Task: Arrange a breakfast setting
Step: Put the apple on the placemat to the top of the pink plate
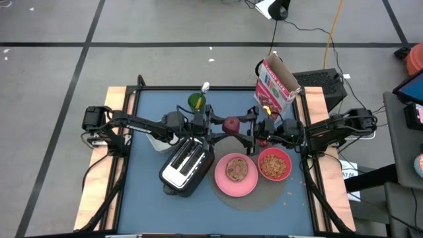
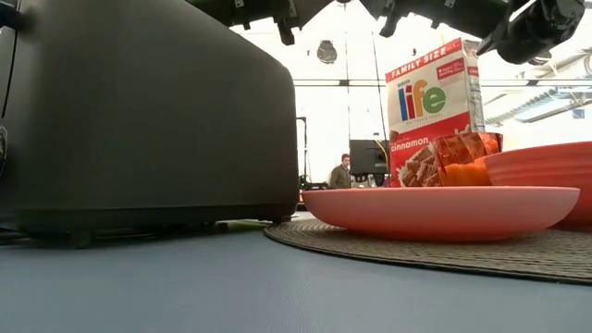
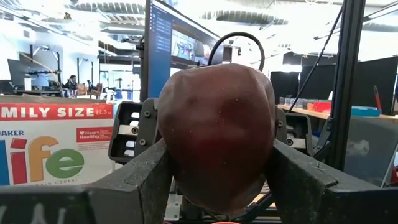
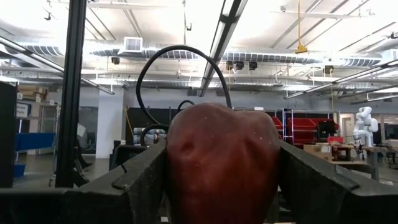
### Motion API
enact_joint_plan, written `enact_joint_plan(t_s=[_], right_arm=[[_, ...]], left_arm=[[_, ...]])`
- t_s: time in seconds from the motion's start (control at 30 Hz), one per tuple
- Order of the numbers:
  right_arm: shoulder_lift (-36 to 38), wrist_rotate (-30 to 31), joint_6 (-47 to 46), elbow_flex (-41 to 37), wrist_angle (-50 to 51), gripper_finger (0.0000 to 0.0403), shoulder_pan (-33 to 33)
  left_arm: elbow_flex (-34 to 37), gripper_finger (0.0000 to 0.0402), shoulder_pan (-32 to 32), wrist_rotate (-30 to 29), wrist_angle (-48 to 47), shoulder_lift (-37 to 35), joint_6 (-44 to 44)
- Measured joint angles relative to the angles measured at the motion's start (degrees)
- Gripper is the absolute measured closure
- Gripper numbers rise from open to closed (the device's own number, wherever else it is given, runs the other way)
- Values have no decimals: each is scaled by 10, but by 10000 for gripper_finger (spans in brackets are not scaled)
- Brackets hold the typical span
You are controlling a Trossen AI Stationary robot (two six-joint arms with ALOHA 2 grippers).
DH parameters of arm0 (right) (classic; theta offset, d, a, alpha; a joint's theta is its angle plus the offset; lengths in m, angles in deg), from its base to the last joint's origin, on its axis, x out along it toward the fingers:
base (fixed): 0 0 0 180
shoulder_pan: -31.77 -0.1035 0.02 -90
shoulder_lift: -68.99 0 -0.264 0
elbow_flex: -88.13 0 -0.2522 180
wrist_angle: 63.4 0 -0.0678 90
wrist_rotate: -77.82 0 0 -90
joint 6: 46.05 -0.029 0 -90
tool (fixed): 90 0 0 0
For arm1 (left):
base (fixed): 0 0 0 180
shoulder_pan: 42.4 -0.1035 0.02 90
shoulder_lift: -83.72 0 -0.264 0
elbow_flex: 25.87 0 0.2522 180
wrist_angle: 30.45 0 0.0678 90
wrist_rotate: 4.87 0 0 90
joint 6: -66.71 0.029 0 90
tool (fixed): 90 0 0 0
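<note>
Fruit (image 3: pixel 216 143): dark red, filling both wrist views, clamped between my left gripper (image 1: pixel 213 125) and right gripper (image 1: pixel 249 127).
Overhead: it hangs above the table, beyond the plate (image 1: pixel 220 180).
Table-level: toaster (image 2: pixel 148 116), fruit unseen.

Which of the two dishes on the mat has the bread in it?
The large pink plate, nearer the toaster, holds the round browned bread. The smaller red bowl beside it, on the right arm's side, is filled with cereal instead.
</note>
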Motion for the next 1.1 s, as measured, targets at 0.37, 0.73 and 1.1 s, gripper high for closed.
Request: enact_joint_plan(t_s=[0.37, 0.73, 1.1], right_arm=[[0, 0, -2, 0, 1, 40, 0], [70, 0, -35, 0, 152, 19, 0], [224, 0, -35, 0, 435, 18, 0]], left_arm=[[0, 178, 0, 0, -4, 0, 0], [0, 178, -1, -1, -13, 0, -3], [0, 178, -2, -1, -17, 0, -4]])
